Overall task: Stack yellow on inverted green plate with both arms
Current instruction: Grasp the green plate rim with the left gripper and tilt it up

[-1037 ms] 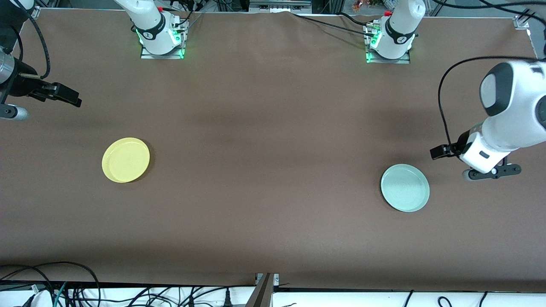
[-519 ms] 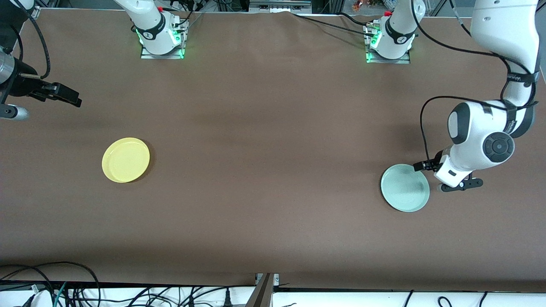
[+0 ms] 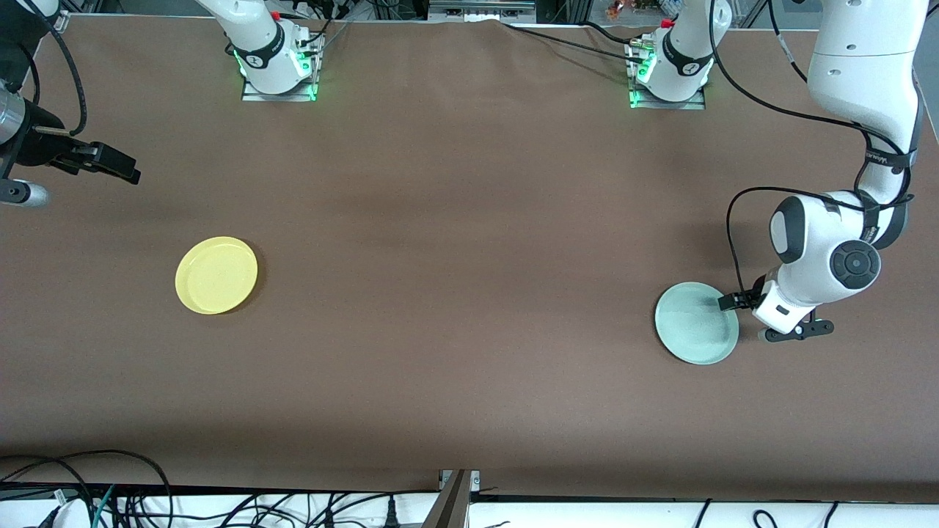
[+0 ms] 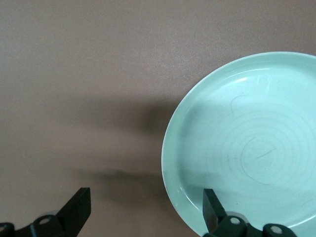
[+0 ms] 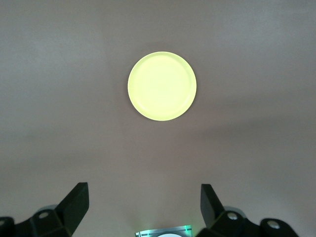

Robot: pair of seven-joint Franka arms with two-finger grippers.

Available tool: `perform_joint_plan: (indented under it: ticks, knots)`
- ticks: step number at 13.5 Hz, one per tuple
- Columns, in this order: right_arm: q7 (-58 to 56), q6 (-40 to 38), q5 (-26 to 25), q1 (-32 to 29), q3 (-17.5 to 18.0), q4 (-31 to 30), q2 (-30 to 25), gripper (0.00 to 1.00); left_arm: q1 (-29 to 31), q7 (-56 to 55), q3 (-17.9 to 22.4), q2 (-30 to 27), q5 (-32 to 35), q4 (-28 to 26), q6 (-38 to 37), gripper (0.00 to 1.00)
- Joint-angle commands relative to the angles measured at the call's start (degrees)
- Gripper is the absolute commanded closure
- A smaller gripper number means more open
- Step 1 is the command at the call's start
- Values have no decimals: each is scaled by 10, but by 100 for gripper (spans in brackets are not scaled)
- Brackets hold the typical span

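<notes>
- Green plate [image 3: 695, 324] is lying rim-up on the brown bench [image 3: 455, 293], lower right of the front frame, toward the left arm's end; it is the thing nearest the front camera.
- Left gripper [image 3: 736, 301] is hanging low at the plate's rim on the side toward the left arm's end of the bench, in the right-middle of the front frame. Jaws are standing apart, nothing between them.
- In the left wrist view the green plate [image 4: 247, 148] is filling the right half of the frame; one fingertip [image 4: 212, 207] is showing over the rim's inner edge, the other [image 4: 79, 205] over bare bench. Contact with the plate cannot be told.
- Yellow plate [image 3: 216, 275] is sitting rim-up in the left-middle of the front frame, a little farther from the camera than the green one and well apart from it.
- Right gripper [image 3: 110, 163] is waiting in the air over the bench's edge, upper left of the front frame, jaws apart and empty.
- In the right wrist view the yellow plate [image 5: 162, 86] is showing upper centre, clear of the fingertips [image 5: 79, 197].
</notes>
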Motion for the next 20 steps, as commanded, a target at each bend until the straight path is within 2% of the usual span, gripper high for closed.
perform_joint_plan:
  ticks: [1,2,3,5,7,11,17,20]
  knots:
    - [-2,-5,2,-2,1,0,-4,0,-1,18,-5,23,-15,19,0,0]
    - [-2,-5,2,-2,1,0,-4,0,-1,18,-5,24,-15,19,0,0]
    - [-2,-5,2,-2,1,0,-4,0,0,19,-5,25,-14,19,0,6]
    - [-2,-5,2,-2,1,0,-4,0,2,50,-5,38,-15,23,0,45]
    - [-2,-5,2,-2,1,0,-4,0,7,57,-6,48,-22,33,-1,72]
    - [-2,-5,2,-2,2,0,-4,0,6,57,-13,45,-29,34,-3,100]
    - [-2,-5,2,-2,2,0,-4,0,0,57,-18,40,-28,43,-7,100]
    - [-2,-6,2,-2,2,0,-4,0,-4,70,-20,-4,-23,47,-19,100]
